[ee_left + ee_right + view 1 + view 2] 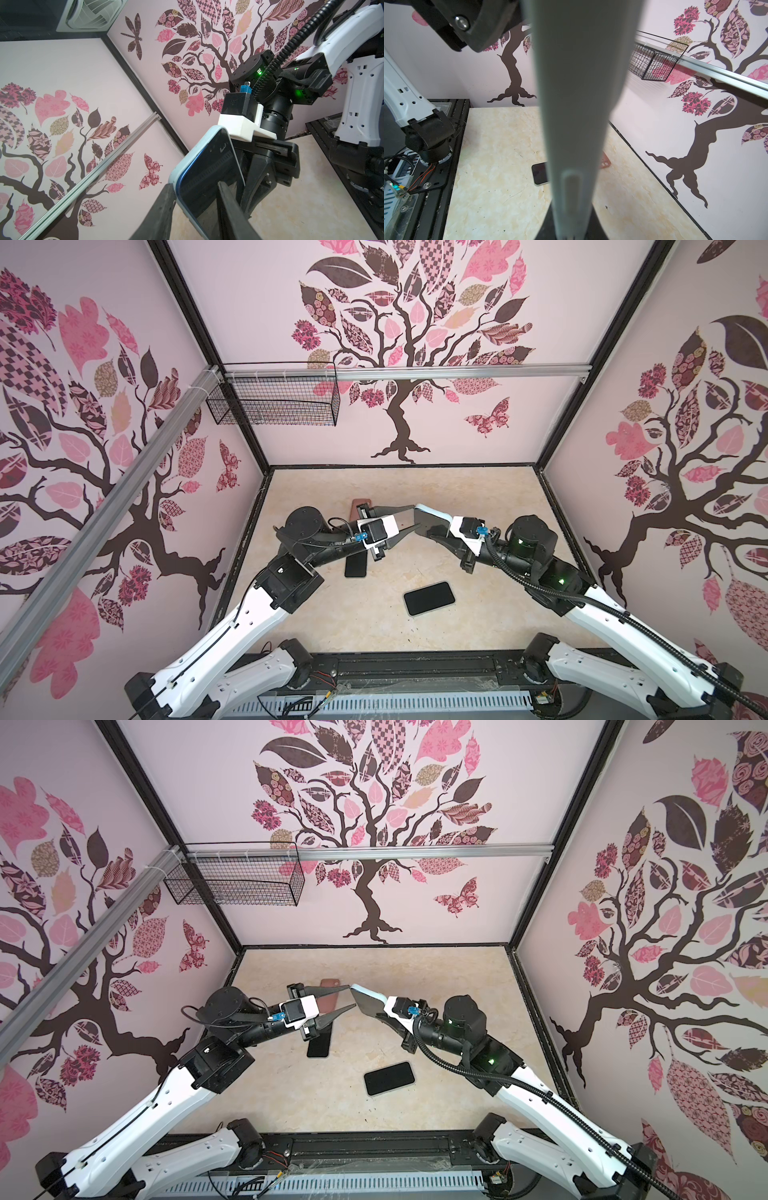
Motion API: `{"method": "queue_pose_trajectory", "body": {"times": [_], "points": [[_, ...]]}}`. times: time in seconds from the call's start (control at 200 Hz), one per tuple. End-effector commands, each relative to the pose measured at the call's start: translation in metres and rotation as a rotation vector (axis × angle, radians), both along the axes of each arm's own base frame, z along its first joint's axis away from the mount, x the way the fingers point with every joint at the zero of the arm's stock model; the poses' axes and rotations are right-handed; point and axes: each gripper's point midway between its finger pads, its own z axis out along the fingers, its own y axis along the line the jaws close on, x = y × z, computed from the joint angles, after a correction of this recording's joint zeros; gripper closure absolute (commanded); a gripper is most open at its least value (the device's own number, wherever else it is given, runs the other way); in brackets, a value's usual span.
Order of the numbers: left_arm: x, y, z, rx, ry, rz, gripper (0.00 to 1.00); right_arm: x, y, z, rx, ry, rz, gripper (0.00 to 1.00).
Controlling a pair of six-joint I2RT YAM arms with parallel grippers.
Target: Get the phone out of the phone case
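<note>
The right gripper point(441, 531) clamps the phone point(207, 176) aloft, long axis aimed at the left gripper point(417, 516) — its jaws straddle the free end of the case point(575, 83); pinching or not, cannot tell.

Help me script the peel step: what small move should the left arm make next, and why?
Probably close the left jaws on the free end of the cased phone. They stand open astride it, one beside the light-blue case back, one over the screen, while the right jaws hold the other end aloft.
</note>
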Motion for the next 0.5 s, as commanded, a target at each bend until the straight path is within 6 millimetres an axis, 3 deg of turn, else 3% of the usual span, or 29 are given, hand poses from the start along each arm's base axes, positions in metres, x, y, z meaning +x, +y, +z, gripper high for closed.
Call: {"method": "queue_pose_trajectory", "body": {"times": [0.0, 0.495], "points": [[0.006, -0.006, -0.017, 0.062, 0.033, 0.003, 0.63, -0.020, 0.005, 0.043, 0.073, -0.100, 0.096, 1.00], [0.015, -0.017, -0.042, 0.148, 0.067, 0.004, 0.64, -0.029, 0.014, 0.043, 0.054, -0.105, 0.179, 1.00]]}}
